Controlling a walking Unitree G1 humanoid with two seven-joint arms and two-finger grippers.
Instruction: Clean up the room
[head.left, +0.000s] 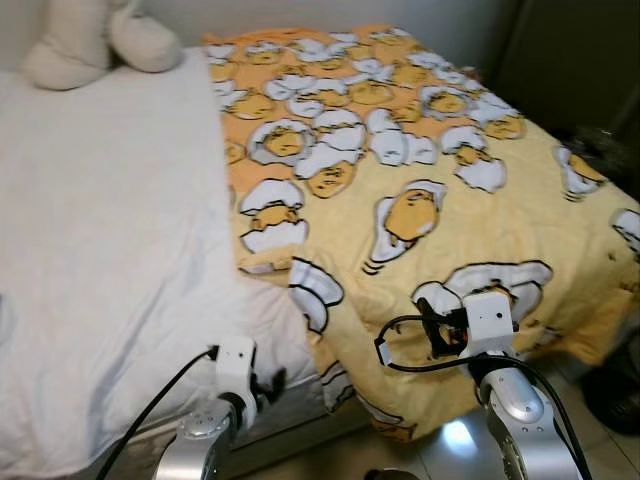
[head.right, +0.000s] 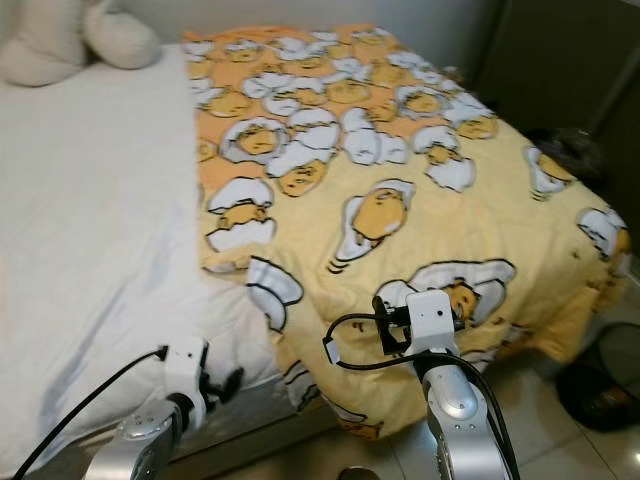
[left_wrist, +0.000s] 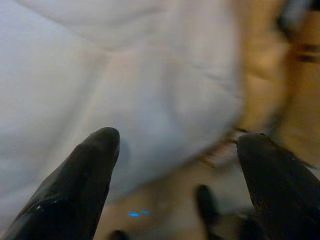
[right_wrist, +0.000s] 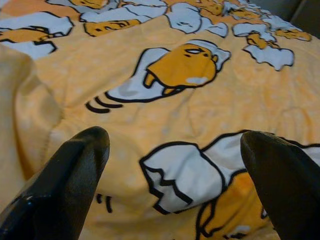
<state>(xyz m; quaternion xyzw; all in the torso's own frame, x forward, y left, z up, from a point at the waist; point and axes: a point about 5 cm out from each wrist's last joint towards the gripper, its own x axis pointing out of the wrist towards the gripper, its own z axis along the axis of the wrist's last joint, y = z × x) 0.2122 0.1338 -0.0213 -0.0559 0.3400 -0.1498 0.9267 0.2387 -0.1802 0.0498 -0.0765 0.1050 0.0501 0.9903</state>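
A yellow blanket (head.left: 400, 150) printed with cartoon eggs covers the right half of the bed and hangs over its foot edge. The left half is bare white sheet (head.left: 110, 230). A cream plush toy (head.left: 90, 40) lies at the head of the bed, far left. My right gripper (head.left: 440, 332) hovers open just above the blanket's near edge; in the right wrist view its fingers (right_wrist: 65, 185) straddle a printed egg on the blanket (right_wrist: 200, 110). My left gripper (head.left: 266, 386) is open at the foot edge of the white sheet (left_wrist: 125, 75), holding nothing.
Dark furniture (head.left: 580, 60) stands along the bed's right side. A dark round object (head.right: 600, 390) sits on the shiny tiled floor (head.left: 450, 440) by the bed's right corner. Black cables loop from both wrists.
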